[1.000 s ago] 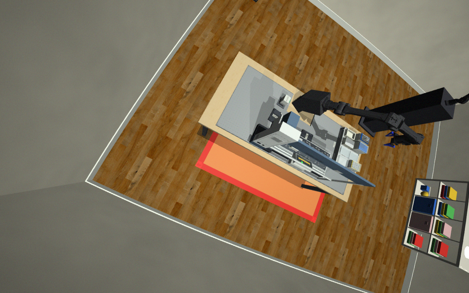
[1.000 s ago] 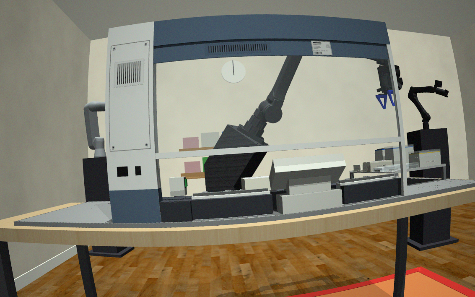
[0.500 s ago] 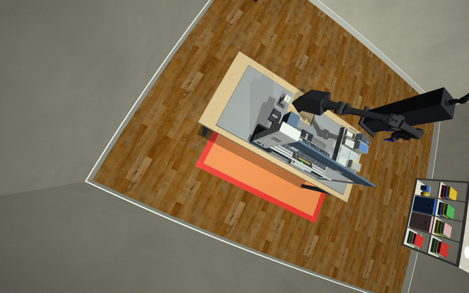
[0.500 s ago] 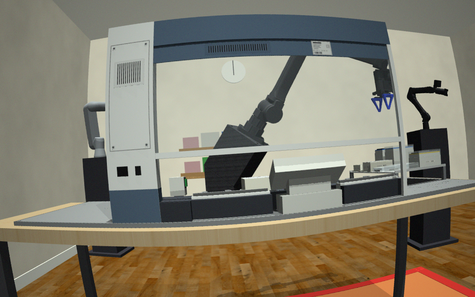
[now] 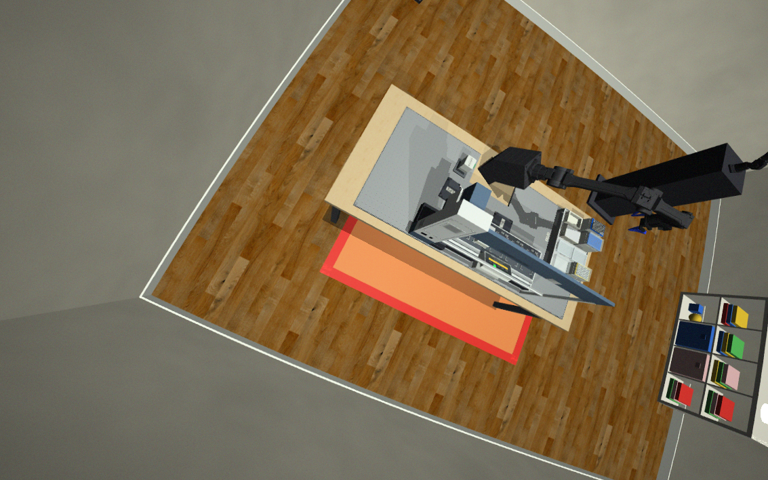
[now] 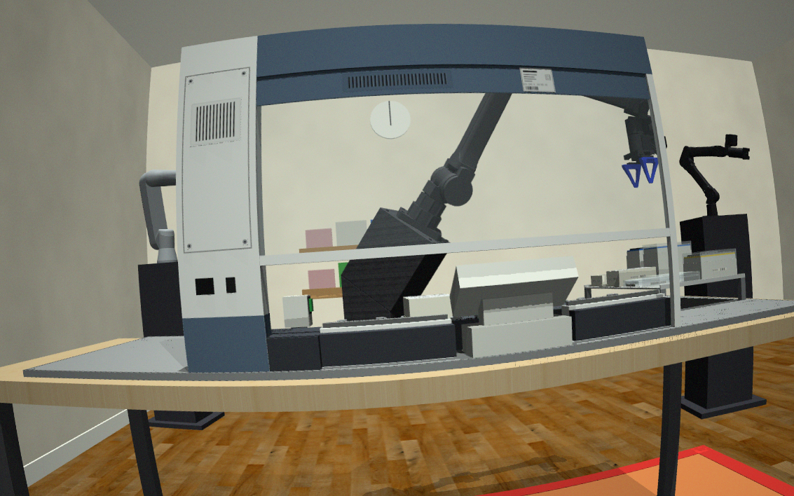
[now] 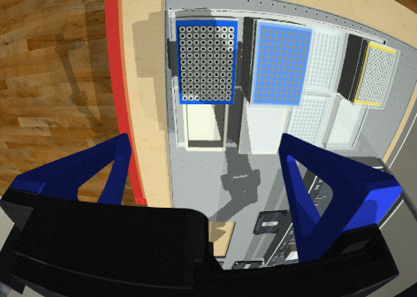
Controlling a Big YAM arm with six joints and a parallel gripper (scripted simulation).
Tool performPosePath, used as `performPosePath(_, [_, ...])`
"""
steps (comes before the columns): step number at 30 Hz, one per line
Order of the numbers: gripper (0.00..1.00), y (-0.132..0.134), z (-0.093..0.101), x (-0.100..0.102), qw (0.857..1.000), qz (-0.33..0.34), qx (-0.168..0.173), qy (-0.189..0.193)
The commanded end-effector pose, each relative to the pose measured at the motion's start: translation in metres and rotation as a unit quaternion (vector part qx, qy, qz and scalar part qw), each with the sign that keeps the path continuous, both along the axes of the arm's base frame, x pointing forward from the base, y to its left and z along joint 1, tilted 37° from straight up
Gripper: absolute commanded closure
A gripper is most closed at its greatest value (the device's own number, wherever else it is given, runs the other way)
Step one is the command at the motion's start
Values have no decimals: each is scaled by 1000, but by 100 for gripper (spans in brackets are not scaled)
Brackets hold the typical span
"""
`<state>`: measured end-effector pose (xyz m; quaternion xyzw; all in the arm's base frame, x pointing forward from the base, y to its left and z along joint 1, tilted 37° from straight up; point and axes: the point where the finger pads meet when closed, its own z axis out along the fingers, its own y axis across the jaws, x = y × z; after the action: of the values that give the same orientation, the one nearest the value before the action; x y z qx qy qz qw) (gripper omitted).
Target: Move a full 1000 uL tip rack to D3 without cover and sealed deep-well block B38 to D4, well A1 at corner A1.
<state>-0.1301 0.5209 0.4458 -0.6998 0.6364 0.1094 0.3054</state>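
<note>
The gripper (image 7: 207,168) is held wide open, empty, high above the shelf (image 7: 171,79). The ringed tip rack (image 7: 208,63) there is judged rigid, light; its long sides are best clamped.

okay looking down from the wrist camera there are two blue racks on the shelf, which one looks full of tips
The left blue rack, at the shelf's end: it shows pale rings on a grey field. The blue rack beside it shows bare blue plate with dark holes, so it looks empty.
</note>
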Motion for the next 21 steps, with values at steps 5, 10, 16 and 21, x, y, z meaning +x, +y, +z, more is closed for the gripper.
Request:
performPosePath(5, [0, 13, -11, 7, 1000, -2, 1, -1])
performPosePath(10, [0, 15, -15, 9, 1000, -2, 1, -1])
performPosePath(16, [0, 21, -23, 11, 1000, -2, 1, -1])
performPosePath(21, [0, 26, -30, 13, 1000, -2, 1, -1])
